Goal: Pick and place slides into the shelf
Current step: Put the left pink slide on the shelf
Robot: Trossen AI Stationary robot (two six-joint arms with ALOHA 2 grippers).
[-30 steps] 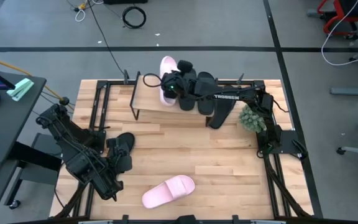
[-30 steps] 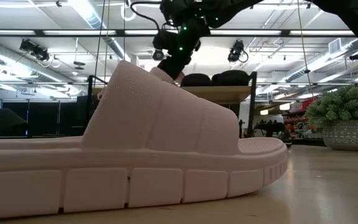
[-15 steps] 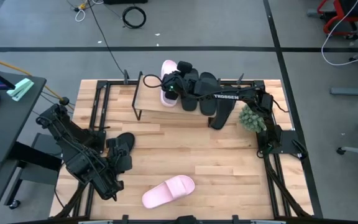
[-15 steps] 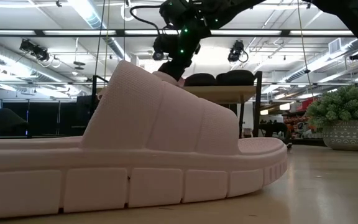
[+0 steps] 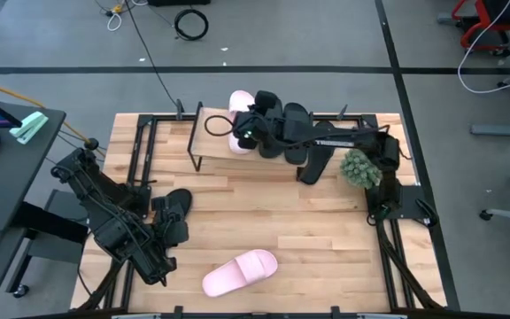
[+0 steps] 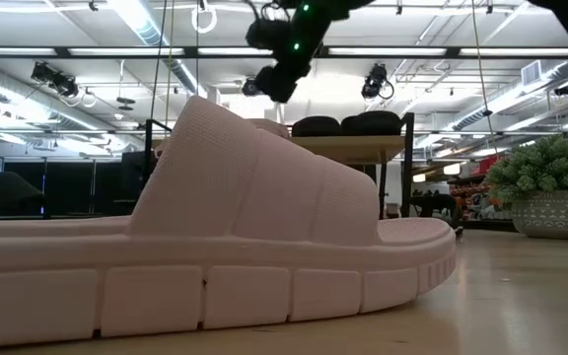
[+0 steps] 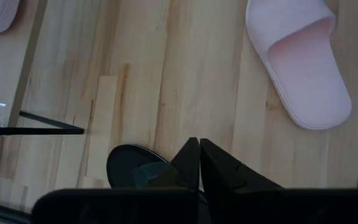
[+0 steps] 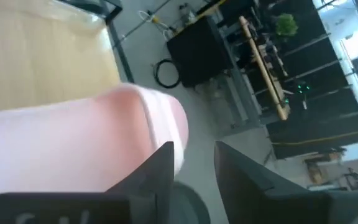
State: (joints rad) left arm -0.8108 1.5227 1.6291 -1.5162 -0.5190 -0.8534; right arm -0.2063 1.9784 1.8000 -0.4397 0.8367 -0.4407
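The high view showed the right gripper [image 5: 248, 131] above the shelf [image 5: 209, 142], at the far side of the table [image 5: 326, 230], just beside a pink slide [image 5: 238, 108] that lay on the top plank. Two black slides [image 5: 282, 120] lay next to it on the same plank, and another black slide [image 5: 312, 164] was at the shelf's right end, near the potted plant [image 5: 359, 167]. The right wrist view added what the top camera hid: the two fingers [image 8: 157, 171] stood apart with a gap between them, holding nothing, and the pink slide [image 8: 79, 146] was just in front of them.

The left gripper [image 5: 168, 221] waited high at the near left, over a black slide [image 5: 175, 206]. Only the left wrist view showed its fingers [image 7: 188, 163] pressed together, with the black slide [image 7: 129, 168] under them and the second pink slide [image 7: 298, 59] apart on the wood. In the low view this pink slide [image 6: 215, 247] filled much of the lower part, and the shelf [image 6: 363, 146] was seen behind it.
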